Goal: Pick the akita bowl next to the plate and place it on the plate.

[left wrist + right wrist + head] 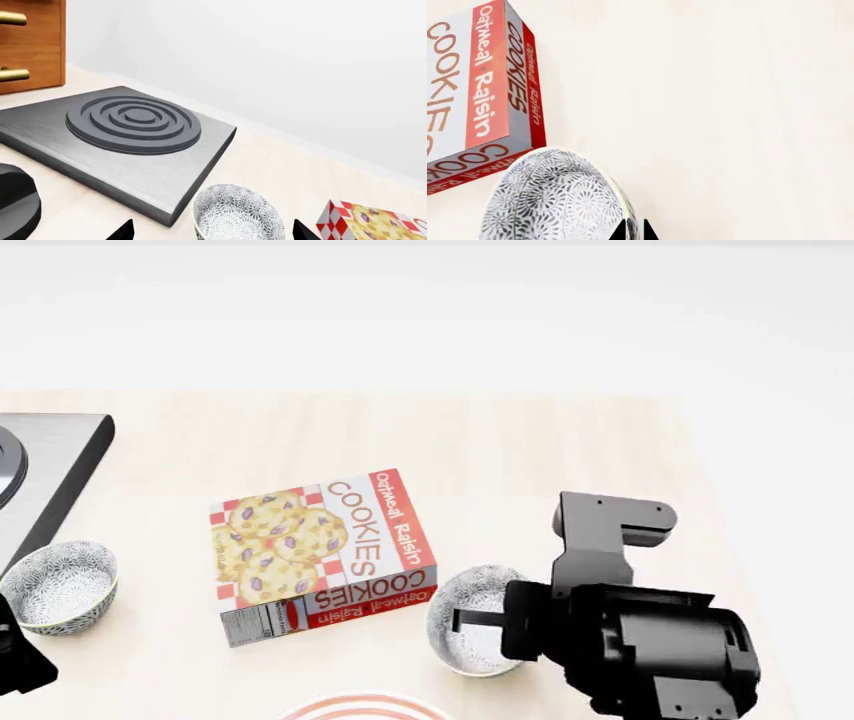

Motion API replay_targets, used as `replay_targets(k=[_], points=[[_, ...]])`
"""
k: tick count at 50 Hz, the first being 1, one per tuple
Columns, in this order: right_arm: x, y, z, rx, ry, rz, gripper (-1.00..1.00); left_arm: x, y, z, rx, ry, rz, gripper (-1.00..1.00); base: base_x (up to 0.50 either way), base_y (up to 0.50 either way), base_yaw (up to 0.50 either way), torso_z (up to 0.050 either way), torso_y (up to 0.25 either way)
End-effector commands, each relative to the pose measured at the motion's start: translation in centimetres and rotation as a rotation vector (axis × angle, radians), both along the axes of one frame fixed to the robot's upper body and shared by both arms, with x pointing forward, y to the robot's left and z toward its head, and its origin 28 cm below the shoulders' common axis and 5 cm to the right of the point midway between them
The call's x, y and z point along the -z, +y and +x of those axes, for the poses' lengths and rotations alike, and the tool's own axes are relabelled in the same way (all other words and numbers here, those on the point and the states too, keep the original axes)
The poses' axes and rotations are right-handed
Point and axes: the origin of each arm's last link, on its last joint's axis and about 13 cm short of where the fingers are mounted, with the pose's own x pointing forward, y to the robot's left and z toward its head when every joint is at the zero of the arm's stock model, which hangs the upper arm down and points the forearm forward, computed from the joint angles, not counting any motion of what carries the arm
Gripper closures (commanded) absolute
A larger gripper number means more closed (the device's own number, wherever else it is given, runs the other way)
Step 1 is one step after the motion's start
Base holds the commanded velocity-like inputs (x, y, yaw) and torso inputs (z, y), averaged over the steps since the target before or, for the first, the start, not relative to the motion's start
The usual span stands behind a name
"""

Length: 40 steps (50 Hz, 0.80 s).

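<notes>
The akita bowl [470, 625], grey-and-white speckled, is tilted just right of the cookie box and just above the plate [363, 708], whose red-ringed rim peeks in at the bottom edge of the head view. My right gripper [638, 233] is shut on the bowl's [554, 200] rim, with the thin wall pinched between the two black tips. A look-alike bowl [56, 586] stands at the far left. In the left wrist view this bowl [235, 212] lies ahead, between the widely spread tips of my open left gripper [213, 231], which touch nothing.
An Oatmeal Raisin cookie box [323, 555] lies flat between the two bowls. A grey stove plate with raised rings [133, 125] sits at the far left, behind the left bowl. A wooden cabinet with brass handles [30, 45] stands beyond it, against the white wall.
</notes>
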Motion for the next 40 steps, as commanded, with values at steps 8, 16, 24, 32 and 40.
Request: replay_targets(k=[8,16,24,32,40], points=[[-5.1,-1.1,-4.3,-0.042,-0.182,-0.123,1.0,0.0,0.0,0.0,0.001,0.0,0.001,-1.0,0.0,0.0,0.0,0.0,0.0],[-7.6,-0.9,-5.5,-0.052,-0.234,-0.161,1.0,0.1,0.0,0.0,0.002,-0.001,0.002,-1.0,0.0,0.0,0.0,0.0,0.0],[-9.9,-0.2,-6.6,-0.087,-0.274,-0.101,1.0,0.1,0.0,0.0,0.003,-0.002,0.004,-1.0,0.0,0.0,0.0,0.0,0.001],[-10.8,0.1,-7.6,-0.131,-0.263,-0.027,1.0,-0.1,-0.1,0.0,0.003,-0.002,0.004,-1.0,0.0,0.0,0.0,0.0,0.0],[-10.4,0.3,-8.1,-0.186,-0.213,0.106,1.0,0.1,-0.1,-0.1,0.006,-0.003,0.008,-1.0,0.0,0.0,0.0,0.0,0.0]])
